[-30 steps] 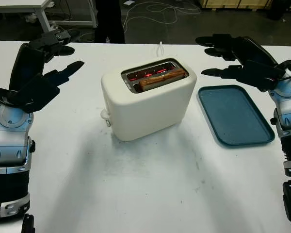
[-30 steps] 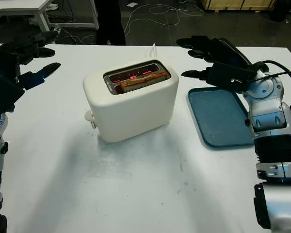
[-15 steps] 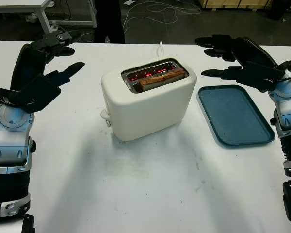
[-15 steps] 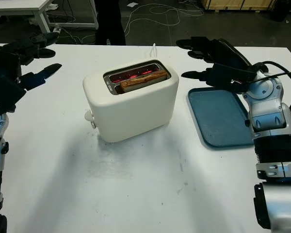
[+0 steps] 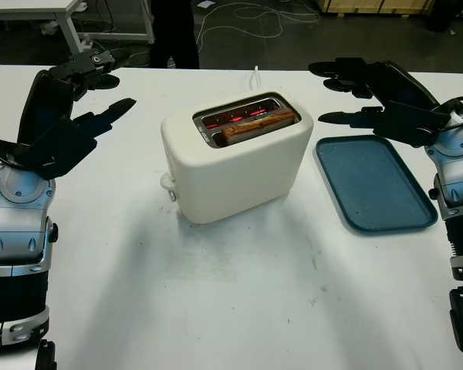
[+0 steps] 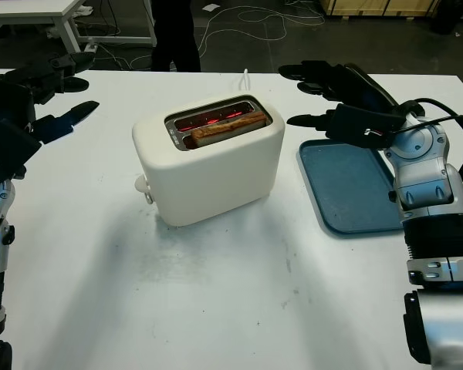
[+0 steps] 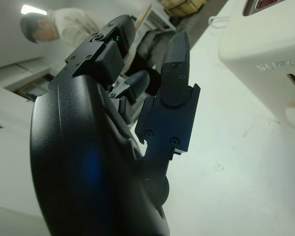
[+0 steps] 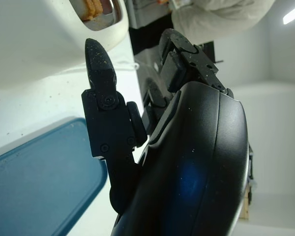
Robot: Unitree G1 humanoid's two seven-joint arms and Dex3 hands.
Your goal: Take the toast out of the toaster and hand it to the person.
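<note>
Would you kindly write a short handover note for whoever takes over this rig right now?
Left hand: open, raised to the left of the toaster, holding nothing.
Right hand: open, raised to its right, above the far end of the blue tray.
Toast: in the toaster's slot, elements glowing red.
Person: stands beyond the table's far edge.
Done: nothing yet.
Left: grasp the toast, lift it out, hand it over.

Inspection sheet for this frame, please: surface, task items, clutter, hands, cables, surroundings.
Surface: white table, faint smudges in front of the toaster.
Job's things: cream toaster at centre, elements glowing red; toast in the near slot.
Clutter: empty blue tray to the toaster's right.
Hands: left hand open, raised left of the toaster; right hand open, above the tray's far end.
Cables: white toaster cord behind it; loose cables on the floor.
Surroundings: person standing beyond the table; white bench far left.
</note>
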